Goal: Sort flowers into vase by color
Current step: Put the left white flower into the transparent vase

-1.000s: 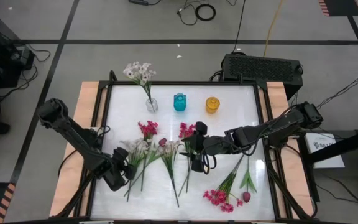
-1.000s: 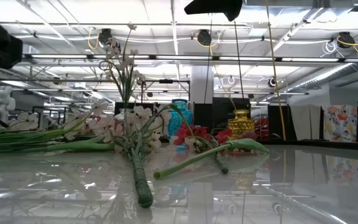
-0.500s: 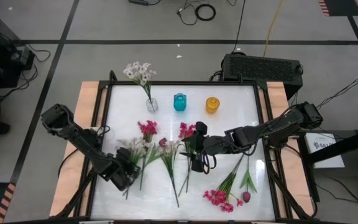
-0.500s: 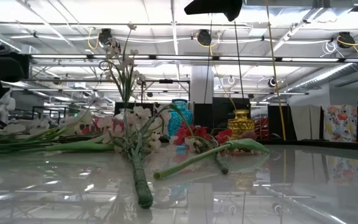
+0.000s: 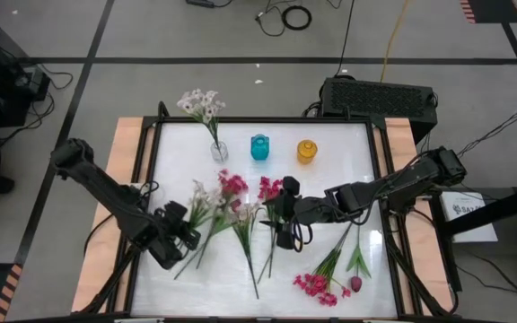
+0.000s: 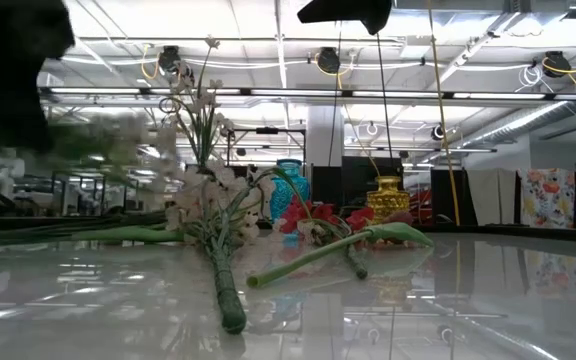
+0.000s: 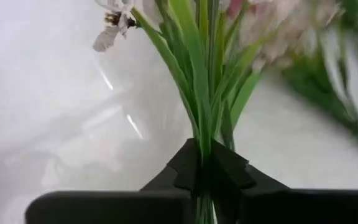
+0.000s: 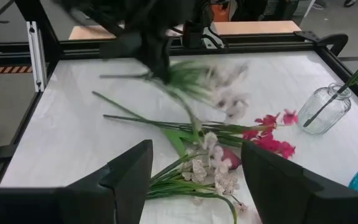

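Left gripper (image 7: 205,180) clamped on white sprig (image 7: 210,93) stems, lifted off table (image 5: 348,144); right gripper (image 8: 194,180) parked agape; next, likely carried toward clear vase (image 5: 219,151).

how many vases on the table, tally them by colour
clear glass vase: 1
teal vase: 1
yellow vase: 1
total: 3
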`<state>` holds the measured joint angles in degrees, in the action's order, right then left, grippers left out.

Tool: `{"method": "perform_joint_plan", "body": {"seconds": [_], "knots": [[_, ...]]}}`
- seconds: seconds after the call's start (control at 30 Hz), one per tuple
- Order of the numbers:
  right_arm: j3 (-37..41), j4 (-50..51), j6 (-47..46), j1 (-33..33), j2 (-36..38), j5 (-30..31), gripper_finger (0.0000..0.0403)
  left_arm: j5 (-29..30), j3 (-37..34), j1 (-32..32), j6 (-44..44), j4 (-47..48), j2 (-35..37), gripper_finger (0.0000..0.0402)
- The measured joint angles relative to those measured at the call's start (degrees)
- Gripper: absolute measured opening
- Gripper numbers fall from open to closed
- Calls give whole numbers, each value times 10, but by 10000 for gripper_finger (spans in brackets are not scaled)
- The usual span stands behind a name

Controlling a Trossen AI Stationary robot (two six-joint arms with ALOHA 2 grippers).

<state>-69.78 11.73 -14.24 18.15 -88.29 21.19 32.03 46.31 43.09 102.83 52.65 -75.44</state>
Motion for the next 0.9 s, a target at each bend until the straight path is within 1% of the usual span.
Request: {"method": "perform_joint_plan", "body": {"seconds": [0.1, 0.17, 0.23, 0.37, 0.43, 0.5, 0.57, 0.67, 0.77, 0.9], "knots": [[0, -3, -4, 1, -1, 1, 238, 29, 42, 0, -2, 90, 29, 35], [0, -29, -6, 1, -9, 2, 238, 71, 68, 0, -18, 127, 44, 36], [0, -61, -2, 1, -23, 2, 238, 124, 91, 0, -58, 133, 57, 36], [0, -144, 15, -1, -68, 27, 238, 242, 124, 0, -182, 91, 74, 37], [0, -187, 27, -7, -96, 28, 238, 288, 137, 0, -258, 55, 77, 37], [1, -238, 35, -13, -124, 28, 238, 324, 140, 0, -344, -2, 78, 37], [1, -290, 41, -20, -144, 28, 238, 345, 140, -1, -428, -63, 75, 37], [1, -366, 44, -30, -162, 27, 238, 350, 140, -4, -538, -142, 68, 37], [1, -410, 44, -37, -166, 24, 238, 350, 140, -4, -609, -199, 55, 37], [1, -452, 53, -44, -164, -18, 243, 351, 140, -4, -675, -257, 38, 37]]}}
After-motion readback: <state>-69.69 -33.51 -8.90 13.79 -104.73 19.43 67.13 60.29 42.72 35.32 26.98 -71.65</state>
